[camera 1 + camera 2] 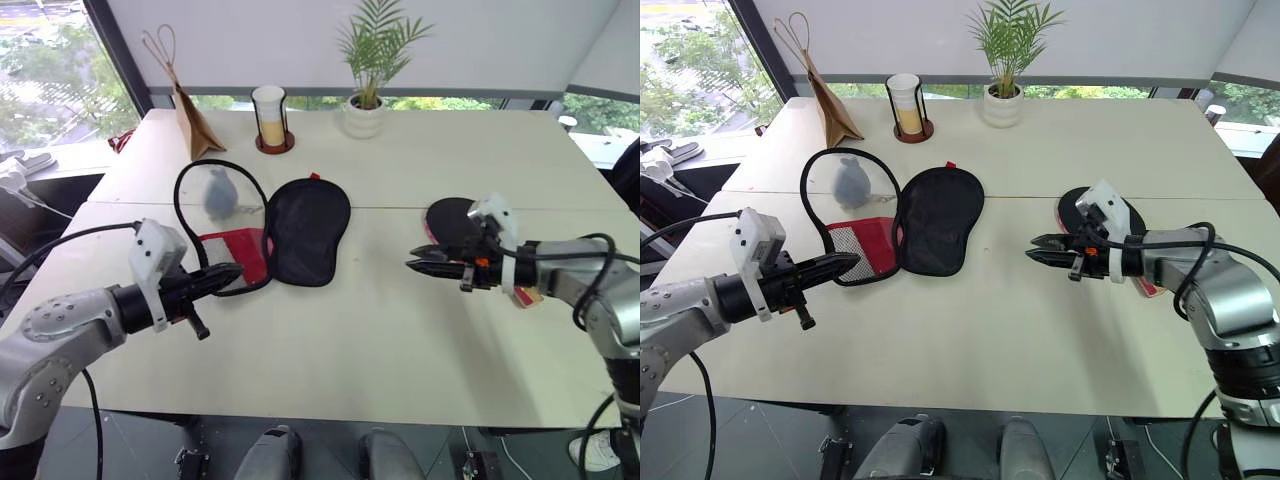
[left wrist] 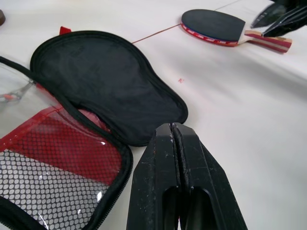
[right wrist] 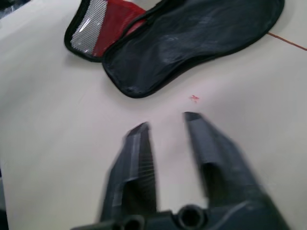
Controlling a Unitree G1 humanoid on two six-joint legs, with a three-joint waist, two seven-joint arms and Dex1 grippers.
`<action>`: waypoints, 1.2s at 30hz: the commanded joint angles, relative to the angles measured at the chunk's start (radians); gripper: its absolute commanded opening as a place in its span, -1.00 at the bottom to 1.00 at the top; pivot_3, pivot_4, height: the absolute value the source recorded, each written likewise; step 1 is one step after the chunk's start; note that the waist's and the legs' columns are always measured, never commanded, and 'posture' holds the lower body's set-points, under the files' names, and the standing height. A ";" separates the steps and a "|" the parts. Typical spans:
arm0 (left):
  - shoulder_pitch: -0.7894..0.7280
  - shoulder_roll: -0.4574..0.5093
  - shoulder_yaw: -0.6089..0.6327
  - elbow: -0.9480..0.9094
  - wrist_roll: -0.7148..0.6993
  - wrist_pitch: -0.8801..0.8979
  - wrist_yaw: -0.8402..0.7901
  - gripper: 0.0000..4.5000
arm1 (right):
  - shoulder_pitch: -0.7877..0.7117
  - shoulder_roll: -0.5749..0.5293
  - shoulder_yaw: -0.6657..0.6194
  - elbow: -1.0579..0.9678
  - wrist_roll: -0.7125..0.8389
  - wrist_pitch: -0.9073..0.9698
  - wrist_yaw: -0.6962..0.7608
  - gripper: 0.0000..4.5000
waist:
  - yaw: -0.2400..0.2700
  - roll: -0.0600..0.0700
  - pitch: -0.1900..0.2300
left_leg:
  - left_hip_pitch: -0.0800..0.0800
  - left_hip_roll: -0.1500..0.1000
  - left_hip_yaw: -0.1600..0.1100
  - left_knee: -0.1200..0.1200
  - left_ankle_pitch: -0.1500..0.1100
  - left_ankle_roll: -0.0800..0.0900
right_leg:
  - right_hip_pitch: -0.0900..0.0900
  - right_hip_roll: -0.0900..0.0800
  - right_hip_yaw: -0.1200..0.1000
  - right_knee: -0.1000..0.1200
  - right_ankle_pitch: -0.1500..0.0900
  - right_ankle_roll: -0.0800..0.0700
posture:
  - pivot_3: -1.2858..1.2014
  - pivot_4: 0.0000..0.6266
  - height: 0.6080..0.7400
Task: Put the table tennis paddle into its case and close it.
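no readable text, labels, brands or numbers anywhere

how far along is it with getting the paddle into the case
Done: the case lies unzipped and spread open on the table. In hand: nothing is held. The right tool is open above bare table, with the paddle lying flat beside that arm; the left tool is shut near the case's edge. Left: pick up the paddle, slide it in, fold the case and zip it.

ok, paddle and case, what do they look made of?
Table tennis paddle: matte black face, probably rubber; striped layered edge and pale handle suggest laminated wood. Case: soft black woven fabric, likely nylon, with a faint sheen; red panel under white mesh, and what looks like clear plastic.
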 commanded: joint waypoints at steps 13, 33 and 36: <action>-0.016 0.035 0.015 0.104 0.090 -0.090 -0.097 -1.00 | -0.334 0.463 0.099 0.377 -0.078 0.378 -0.394 0.97 | -0.018 -0.001 -0.001 | -0.001 0.000 0.000 0.000 0.001 -0.002 | -0.005 0.000 0.000 0.008 0.000 0.000 | 0.03 -0.52 1.00; -0.001 0.032 0.050 0.084 0.113 -0.087 -0.094 -1.00 | -0.354 0.641 0.300 0.566 -0.292 0.080 -0.342 0.97 | -0.063 -0.005 -0.003 | 0.000 0.001 0.001 0.000 0.003 -0.004 | -0.009 0.002 0.000 0.016 0.000 0.000 | 0.03 -0.52 1.00; 0.011 0.039 0.078 0.092 0.108 -0.083 -0.100 -1.00 | -0.367 0.663 0.310 0.606 -0.321 0.041 -0.335 0.97 | -0.073 -0.005 -0.003 | 0.001 0.002 0.001 0.000 0.003 -0.005 | -0.009 0.003 0.000 0.016 0.000 0.000 | 0.03 -0.52 1.00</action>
